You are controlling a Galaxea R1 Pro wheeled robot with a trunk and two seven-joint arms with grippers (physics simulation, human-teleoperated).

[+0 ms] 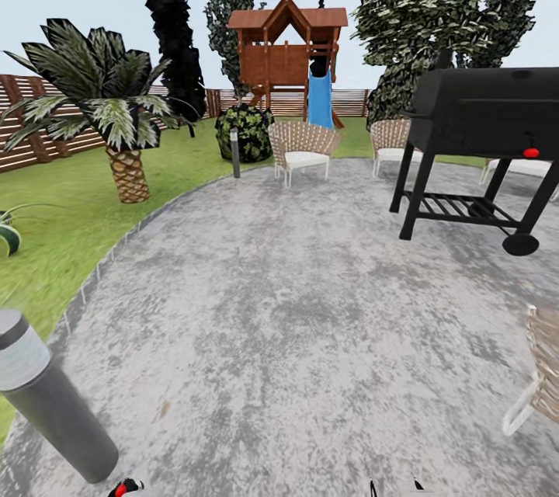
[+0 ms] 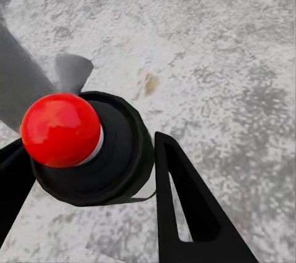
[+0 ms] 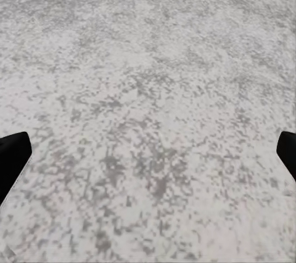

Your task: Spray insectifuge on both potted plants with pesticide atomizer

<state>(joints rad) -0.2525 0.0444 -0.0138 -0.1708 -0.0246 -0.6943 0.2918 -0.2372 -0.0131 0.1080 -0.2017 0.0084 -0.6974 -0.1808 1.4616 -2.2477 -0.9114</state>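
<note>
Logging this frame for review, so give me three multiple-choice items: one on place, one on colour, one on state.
1. The black metal barbecue grill stands
A. on the lawn
B. on the grey stone patio
C. against the fence

2. The slide on the wooden playhouse is
A. blue
B. red
C. yellow

3. The left gripper is
A. open and empty
B. shut on a lamp
C. shut on the red-capped dark pesticide atomizer

Answers: B, the grill has its legs on the patio. A, the slide is blue. C, the left gripper has its fingers on either side of the atomizer.
</note>
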